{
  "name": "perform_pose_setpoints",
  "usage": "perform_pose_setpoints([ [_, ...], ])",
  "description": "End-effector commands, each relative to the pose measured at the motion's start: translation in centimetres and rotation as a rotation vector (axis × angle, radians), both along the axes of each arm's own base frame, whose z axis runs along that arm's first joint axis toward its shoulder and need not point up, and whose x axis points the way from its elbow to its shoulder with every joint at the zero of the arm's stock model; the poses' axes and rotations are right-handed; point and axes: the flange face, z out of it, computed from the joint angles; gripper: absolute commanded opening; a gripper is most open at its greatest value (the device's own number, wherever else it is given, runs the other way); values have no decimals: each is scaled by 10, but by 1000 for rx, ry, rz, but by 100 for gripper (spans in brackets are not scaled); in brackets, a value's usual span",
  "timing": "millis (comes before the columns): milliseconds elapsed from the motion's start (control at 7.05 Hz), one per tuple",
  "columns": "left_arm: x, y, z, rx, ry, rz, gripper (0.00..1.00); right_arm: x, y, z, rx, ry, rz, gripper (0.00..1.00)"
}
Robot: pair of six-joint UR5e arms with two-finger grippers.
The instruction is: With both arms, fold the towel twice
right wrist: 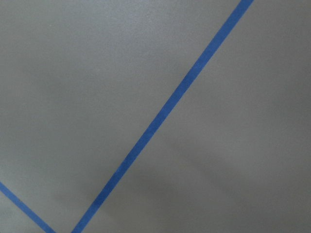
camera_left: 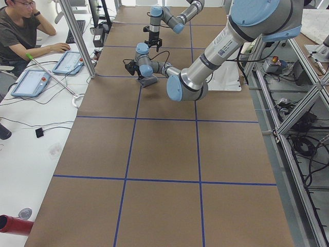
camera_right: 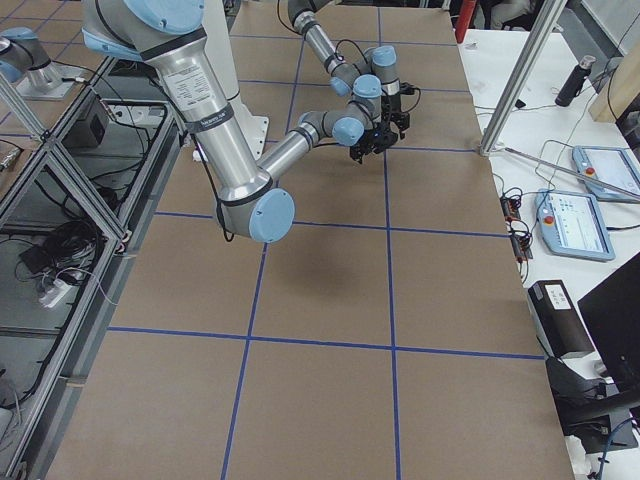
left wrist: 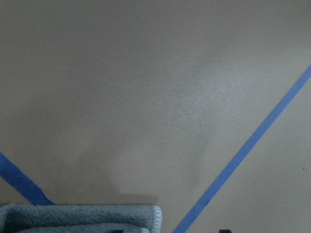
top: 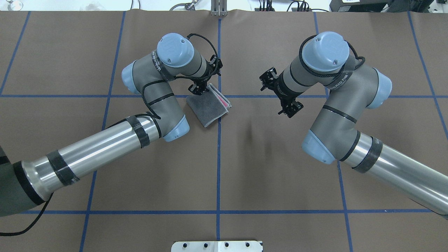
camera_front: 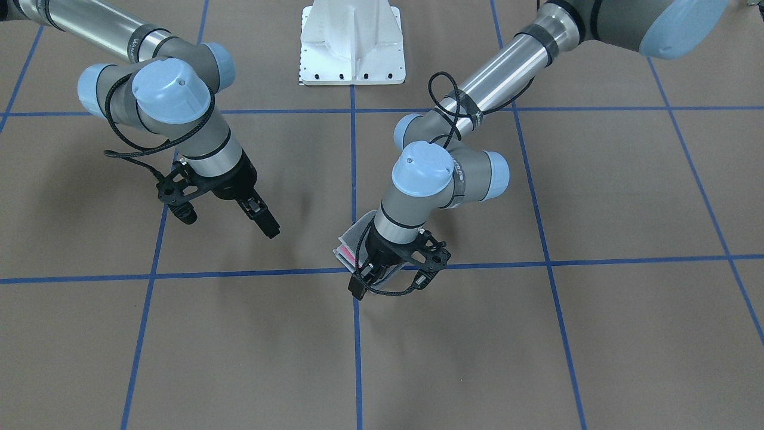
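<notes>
Towel (top: 209, 111) lies on the table (top: 266, 168) at the centre crossing of the blue tape lines (top: 218, 168), mostly on the left arm's side. It's a small packet, grey face up with pink layers showing, so both folds look done.

Left hand (camera_front: 360, 285) hangs over the corner farthest from the robot, likely releasing or pressing. Can't tell if it's spread or pinching cloth.

Right hand (camera_front: 265, 222) is parked well apart, fingers wide open, holding nothing.

The packet is near square with no clear long axis. It sits diagonal to the grid, and the pink layered edge points to the robot's right and away.
</notes>
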Motion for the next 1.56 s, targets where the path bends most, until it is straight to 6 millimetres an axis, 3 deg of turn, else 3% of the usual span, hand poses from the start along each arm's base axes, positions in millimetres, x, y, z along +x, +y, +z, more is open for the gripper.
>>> perform_pose_setpoints([
  [0,4,-2,-5,11,6,-7,73,1,0,5,-4,6,0,100],
  [426,-3,-9,-14,18,15,-18,73,4,-1,4,-4,4,5,100],
  [567,-17,-21,-29,29,32,-33,72,3,0,-1,-4,-5,8,100],
  [709,-30,-24,-40,33,58,-10,72,-1,1,-10,2,-13,9,100],
  [851,-56,-22,-46,22,104,47,72,-11,7,-15,16,-15,-12,100],
  [993,-77,-10,-28,11,129,86,72,-30,14,-36,59,-21,-6,100],
  [1135,-111,-2,-11,12,152,96,72,-57,33,-54,129,-2,25,100],
  [1277,-142,-3,11,-7,162,111,72,-75,41,-61,136,5,45,100],
  [1419,-162,-2,20,-15,173,122,72,-92,38,-70,95,-3,67,100],
])
